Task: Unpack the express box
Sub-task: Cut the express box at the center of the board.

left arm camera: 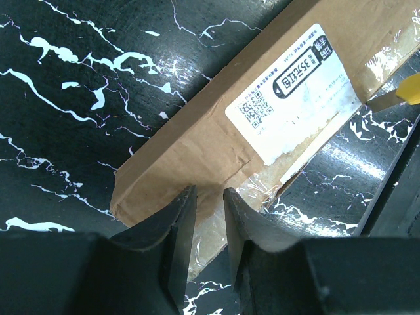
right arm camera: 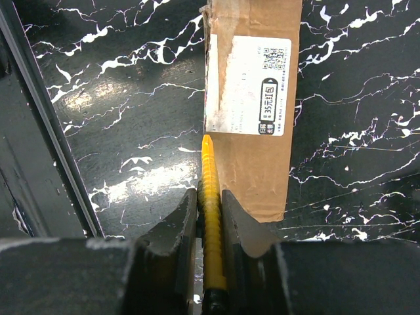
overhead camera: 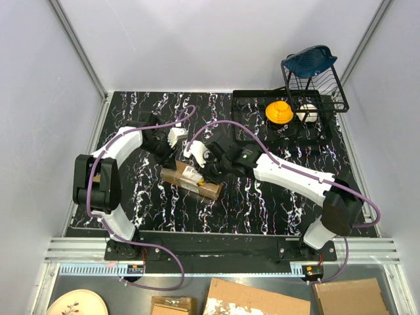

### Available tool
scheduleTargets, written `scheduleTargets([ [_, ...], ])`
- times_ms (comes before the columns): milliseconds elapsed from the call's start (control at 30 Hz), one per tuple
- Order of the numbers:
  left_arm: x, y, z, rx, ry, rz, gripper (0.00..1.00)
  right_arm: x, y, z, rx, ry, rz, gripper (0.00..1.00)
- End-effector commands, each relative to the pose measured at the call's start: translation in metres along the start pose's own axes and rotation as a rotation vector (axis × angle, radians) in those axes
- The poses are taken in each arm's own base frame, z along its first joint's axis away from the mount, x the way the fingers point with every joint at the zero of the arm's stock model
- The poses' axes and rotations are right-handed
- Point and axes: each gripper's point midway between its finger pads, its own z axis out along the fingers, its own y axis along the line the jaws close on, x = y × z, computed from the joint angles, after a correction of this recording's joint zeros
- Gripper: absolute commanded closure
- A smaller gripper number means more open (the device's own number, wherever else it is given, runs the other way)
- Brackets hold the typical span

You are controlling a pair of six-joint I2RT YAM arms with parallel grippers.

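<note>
The express box point(overhead camera: 192, 180) lies flat at the middle of the black marbled table point(overhead camera: 144, 197). In the top view both wrists cover parts of it, so its far edge is hard to follow. The left wrist view cuts it off at the upper right. The smaller print on its white label point(right arm camera: 248, 85) is too small to read. The left gripper point(left arm camera: 208, 200) hangs over one end of the box with its jaws narrowly apart and nothing between them; whether the fingers point(left arm camera: 180, 216) touch the cardboard I cannot tell. The right gripper point(right arm camera: 210, 195) is clamped on the yellow utility knife point(right arm camera: 209, 172), whose tip sits at the long edge of the box just beside the label. The blade can be made out, and the handle's rear is hidden between the fingers. At the far right corner stand a black wire rack point(overhead camera: 316, 82) with a blue item point(overhead camera: 310, 59) on top, and a black tray point(overhead camera: 246, 98) holding a yellow object point(overhead camera: 279, 111). Torn cardboard pieces point(overhead camera: 256, 298) and a plate point(overhead camera: 75, 305) lie below the table's near edge. Seen from above, the box's long axis runs slantwise from left to nearer right, label side up.
</note>
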Motion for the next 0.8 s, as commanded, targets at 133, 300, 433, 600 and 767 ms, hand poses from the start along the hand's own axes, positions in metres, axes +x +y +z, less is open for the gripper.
scheduleTargets([
  [133, 0.026, 0.014, 0.025, -0.014, 0.086, 0.035, 0.69, -0.018, -0.009, -0.018, 0.042, -0.069, -0.01, 1.0],
  [300, 0.028, 0.014, 0.026, -0.012, 0.092, 0.033, 0.69, -0.018, -0.011, -0.018, 0.05, -0.069, -0.013, 1.0],
  [433, 0.027, 0.015, 0.025, -0.016, 0.09, 0.035, 0.69, -0.019, -0.011, -0.018, 0.05, -0.067, -0.015, 1.0],
  [600, 0.026, 0.014, 0.024, -0.018, 0.088, 0.04, 0.69, -0.014, -0.009, -0.014, 0.042, -0.053, -0.01, 1.0],
  [767, 0.028, 0.014, 0.024, -0.019, 0.091, 0.042, 0.69, -0.011, -0.007, -0.012, 0.027, -0.046, -0.002, 1.0],
])
